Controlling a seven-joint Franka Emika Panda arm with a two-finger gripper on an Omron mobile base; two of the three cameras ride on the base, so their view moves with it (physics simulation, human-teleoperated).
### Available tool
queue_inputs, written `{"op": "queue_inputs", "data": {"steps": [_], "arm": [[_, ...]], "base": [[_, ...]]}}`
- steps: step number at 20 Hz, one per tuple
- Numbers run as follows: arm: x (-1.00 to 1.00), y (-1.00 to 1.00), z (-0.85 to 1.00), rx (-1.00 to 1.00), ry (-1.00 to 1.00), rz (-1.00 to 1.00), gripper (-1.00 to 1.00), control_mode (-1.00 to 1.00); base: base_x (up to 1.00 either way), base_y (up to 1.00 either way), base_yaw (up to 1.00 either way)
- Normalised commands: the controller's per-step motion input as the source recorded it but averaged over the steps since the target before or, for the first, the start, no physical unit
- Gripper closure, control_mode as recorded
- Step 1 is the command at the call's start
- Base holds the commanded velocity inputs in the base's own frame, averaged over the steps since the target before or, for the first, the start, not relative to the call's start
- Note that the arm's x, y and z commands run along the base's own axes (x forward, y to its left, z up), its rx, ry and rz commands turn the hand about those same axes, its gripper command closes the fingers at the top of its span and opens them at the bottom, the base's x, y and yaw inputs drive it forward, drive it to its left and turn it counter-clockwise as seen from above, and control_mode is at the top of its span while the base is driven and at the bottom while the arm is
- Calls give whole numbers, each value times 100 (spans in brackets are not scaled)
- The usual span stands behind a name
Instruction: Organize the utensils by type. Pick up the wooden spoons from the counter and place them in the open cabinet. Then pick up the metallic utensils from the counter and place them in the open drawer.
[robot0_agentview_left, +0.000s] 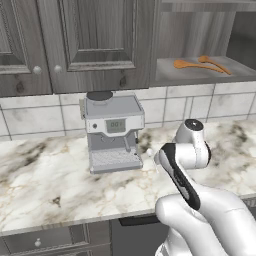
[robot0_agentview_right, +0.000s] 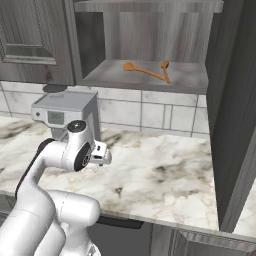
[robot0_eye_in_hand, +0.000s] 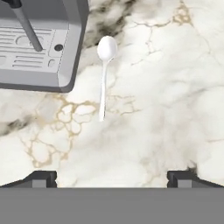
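Two orange-brown wooden spoons (robot0_agentview_left: 197, 66) (robot0_agentview_left: 217, 66) lie crossed on the shelf of the open cabinet (robot0_agentview_left: 200, 77); in the right base view these wooden spoons (robot0_agentview_right: 142, 71) (robot0_agentview_right: 166, 72) rest on the same shelf (robot0_agentview_right: 150, 82). In the hand view, a pale shiny metallic spoon (robot0_eye_in_hand: 104, 78) lies on the marble counter (robot0_eye_in_hand: 166, 87), its bowl beside the corner of the coffee machine (robot0_eye_in_hand: 39, 52). My gripper (robot0_eye_in_hand: 113, 179) hovers above the counter, open and empty, with the spoon ahead of its fingertips (robot0_eye_in_hand: 41, 178). The dark handle of an appliance juts out under the counter front.
A grey coffee machine (robot0_agentview_left: 112, 132) stands on the counter (robot0_agentview_left: 50, 175) against the tiled wall, left of my hand (robot0_agentview_right: 99, 154). The open cabinet door (robot0_agentview_right: 235, 115) reaches forward on the right. Closed panelled cabinets (robot0_agentview_left: 75, 40) hang at the upper left.
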Motion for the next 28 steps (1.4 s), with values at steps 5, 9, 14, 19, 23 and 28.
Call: {"op": "queue_inputs", "data": {"steps": [5, 9, 14, 19, 23, 28], "arm": [[49, 0, -23, 9, 8, 2, -100, -100], [43, 1, -31, 1, 8, 1, -100, -100], [38, 6, -39, 0, 5, 0, -100, -100], [37, 2, -25, 0, 4, 0, -100, -100], [25, 0, -23, 0, 0, 0, -100, -100], [8, 0, -27, 0, -2, 2, -100, -100]], "base": [[0, 0, 0], [0, 0, 0], [0, 0, 0], [0, 0, 0], [0, 0, 0], [0, 0, 0]]}}
